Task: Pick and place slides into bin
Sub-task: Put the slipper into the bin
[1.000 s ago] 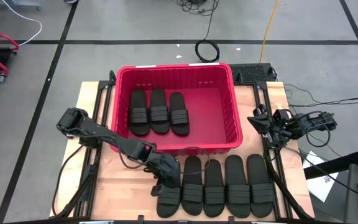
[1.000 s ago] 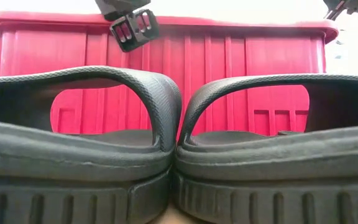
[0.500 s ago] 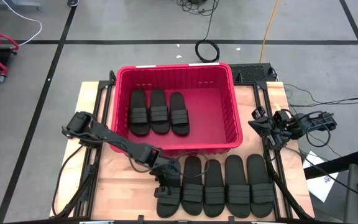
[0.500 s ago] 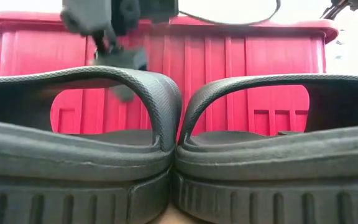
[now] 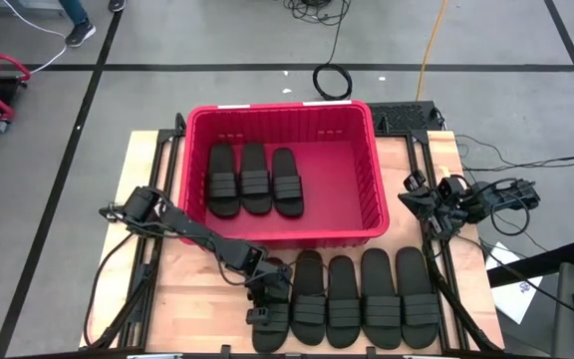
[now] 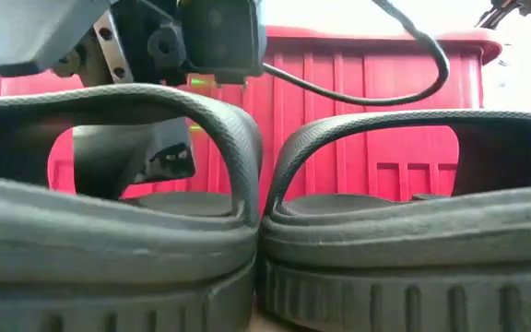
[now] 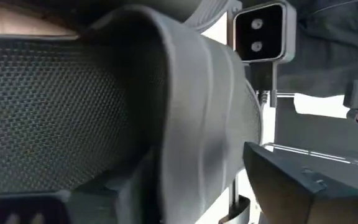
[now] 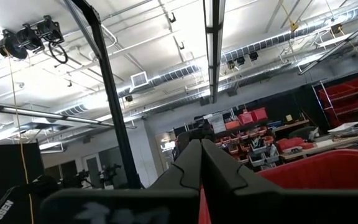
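A: What's changed over the last second?

B: The left gripper (image 5: 265, 302) has dropped from above the front row onto the leftmost slide (image 5: 271, 324) and spread its fingers wide — one finger (image 6: 132, 157) now sits under the strap (image 6: 155, 101), the other outside it. Nothing is clamped yet.

A: So the task stands where?

B: 3 slides (image 5: 254, 179) lie side by side in the bin (image 5: 287, 115); 5 sit in a row on the table (image 5: 182, 289) just in front of it. I judge this the start of pick 4 — closing on the strap comes next.

A: And the right gripper (image 5: 414, 194)?

B: Parked beside the bin's right wall, fingers (image 8: 199, 165) pressed together, holding nothing.
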Motion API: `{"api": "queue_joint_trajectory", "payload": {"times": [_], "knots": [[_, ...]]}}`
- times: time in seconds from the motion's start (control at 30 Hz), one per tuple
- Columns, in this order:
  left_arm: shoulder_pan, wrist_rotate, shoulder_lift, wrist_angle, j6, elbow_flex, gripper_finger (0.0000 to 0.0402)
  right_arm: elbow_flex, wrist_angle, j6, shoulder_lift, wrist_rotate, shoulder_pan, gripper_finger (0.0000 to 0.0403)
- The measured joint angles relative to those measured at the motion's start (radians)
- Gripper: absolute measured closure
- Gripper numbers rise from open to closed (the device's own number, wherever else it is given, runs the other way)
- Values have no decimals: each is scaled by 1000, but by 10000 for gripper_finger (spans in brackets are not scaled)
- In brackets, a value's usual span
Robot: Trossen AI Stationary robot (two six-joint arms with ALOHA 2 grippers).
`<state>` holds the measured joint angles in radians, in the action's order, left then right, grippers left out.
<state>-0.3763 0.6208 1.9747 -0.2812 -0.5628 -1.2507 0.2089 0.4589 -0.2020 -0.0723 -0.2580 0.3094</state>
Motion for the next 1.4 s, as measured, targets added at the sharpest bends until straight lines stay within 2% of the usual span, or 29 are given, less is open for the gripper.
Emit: {"api": "queue_joint_trajectory", "payload": {"times": [0.1, 0.17, 0.27, 0.33, 0.4, 0.53, 0.63, 0.73, 0.87, 0.9, 1.03, 1.13, 1.27, 1.33, 1.4], "knots": [[0, 0, -6, 3, 27, 0, 208, 0, -1, 0, 0, 0, 0, 403], [-5, -1, -11, -1, 65, 0, 257, 0, 0, 0, 0, 0, 0, 403], [-11, 11, -32, 19, 107, 2, 356, 0, 0, 0, 0, -1, 0, 403], [-12, 30, -63, 24, 109, 2, 385, 0, 0, 0, 0, -1, 0, 403], [-11, 34, -108, 45, 113, 2, 384, 0, 0, 0, 0, 0, 0, 403], [-10, -26, -238, 43, 131, 1, 395, 0, 0, -22, 0, 0, 0, 403], [-10, -154, -350, -40, 149, -46, 395, 0, -1, -26, 0, 1, 0, 403], [1, -282, -430, -169, 221, -171, 397, 0, -5, -26, 0, 1, 0, 403], [62, -473, -458, -346, 359, -397, 397, 0, -12, -24, 0, 1, 0, 403], [82, -540, -459, -372, 416, -448, 397, 0, -15, -23, 0, 1, 0, 403], [161, -654, -460, -360, 571, -614, 399, 0, -18, -23, 0, 1, 0, 403], [231, -665, -460, -344, 658, -684, 400, 0, -18, -23, 0, 1, 0, 403], [352, -685, -457, -359, 684, -708, 400, 0, -17, -22, 0, 1, 0, 403], [416, -633, -457, -380, 660, -704, 400, 0, -18, -22, 0, 1, 0, 403], [479, -523, -435, -420, 643, -704, 400, 0, -22, -22, 0, 1, 0, 403]]}}
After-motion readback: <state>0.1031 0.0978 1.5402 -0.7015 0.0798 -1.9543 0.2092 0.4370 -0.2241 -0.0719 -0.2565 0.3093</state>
